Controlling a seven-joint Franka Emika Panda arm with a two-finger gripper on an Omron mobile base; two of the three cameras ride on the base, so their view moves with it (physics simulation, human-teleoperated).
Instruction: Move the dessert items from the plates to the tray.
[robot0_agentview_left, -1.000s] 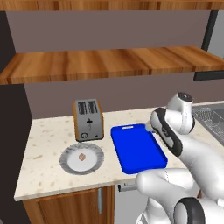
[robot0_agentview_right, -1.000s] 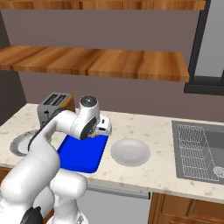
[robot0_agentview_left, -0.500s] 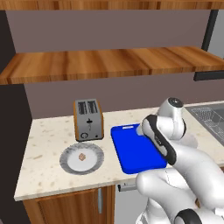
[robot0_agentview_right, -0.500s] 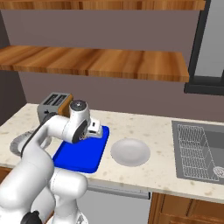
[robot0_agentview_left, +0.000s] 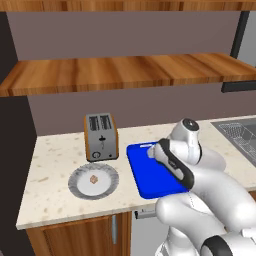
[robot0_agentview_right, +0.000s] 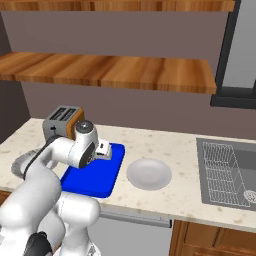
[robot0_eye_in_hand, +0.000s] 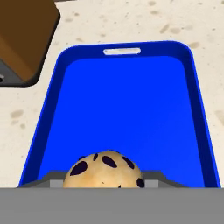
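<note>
In the hand view a light-brown dessert item (robot0_eye_in_hand: 105, 169) with dark spots sits between my gripper's (robot0_eye_in_hand: 105, 181) fingers, just above the bright-blue tray (robot0_eye_in_hand: 127, 109). The gripper (robot0_agentview_left: 151, 151) hovers over the far, slotted end of the tray (robot0_agentview_left: 150, 177), shut on that morsel. A second small brown dessert item (robot0_agentview_left: 93, 178) lies on the ribbed-rim plate (robot0_agentview_left: 75, 183) left of the tray. The paler plate (robot0_agentview_right: 149, 173) to the right of the tray (robot0_agentview_right: 92, 176) holds nothing, and the gripper (robot0_agentview_right: 105, 151) is to its left.
A brown toaster (robot0_agentview_left: 101, 136) stands behind the ribbed plate, close to the tray's far left corner. A sink with a rack (robot0_agentview_right: 227, 170) lies at the counter's right end. A wooden shelf (robot0_agentview_left: 125, 72) runs along the wall above.
The arm has swung left, carrying the gripper and its dessert item from the tray's right side to above the tray. The grip has not changed.
</note>
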